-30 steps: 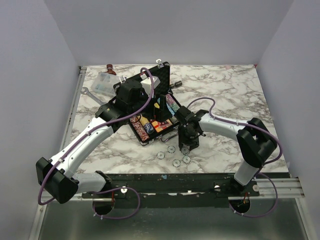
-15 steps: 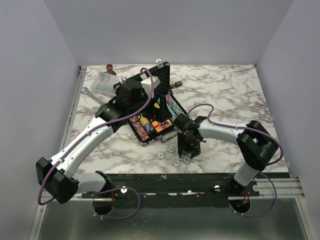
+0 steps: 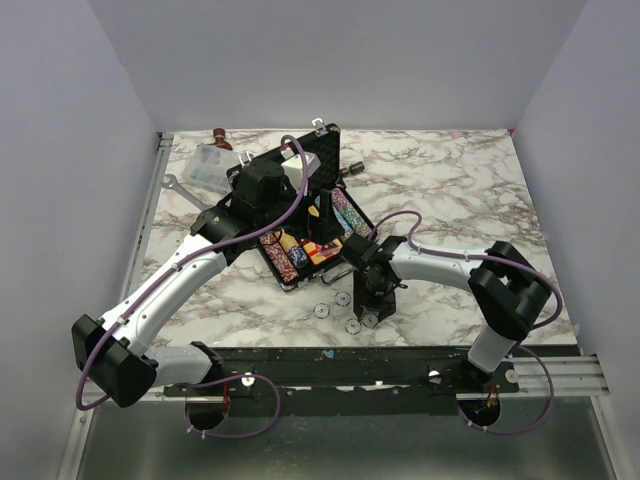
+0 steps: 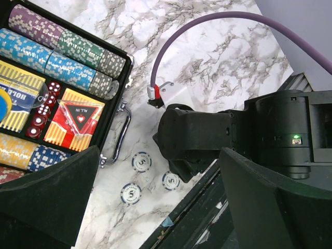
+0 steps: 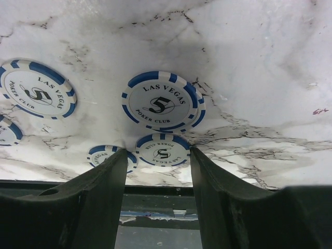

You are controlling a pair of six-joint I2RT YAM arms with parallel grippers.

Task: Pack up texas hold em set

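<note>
Case (image 3: 325, 160) open at centre of surface (image 3: 450, 180): hard black shell, foam lining, metal latches, handle. Likely heavy, rigid; shut by lid edge. Loose chips (image 3: 321, 310) at 5 o'clock of case: thin, smooth, stiff, light discs lying flat. Likely slide; pinch across opposite rims. Right end effector (image 5: 158, 153) half-spread, straddling one blue-white chip, grip unconfirmed. Left end effector (image 4: 158, 155) wide, empty, above case.
</note>
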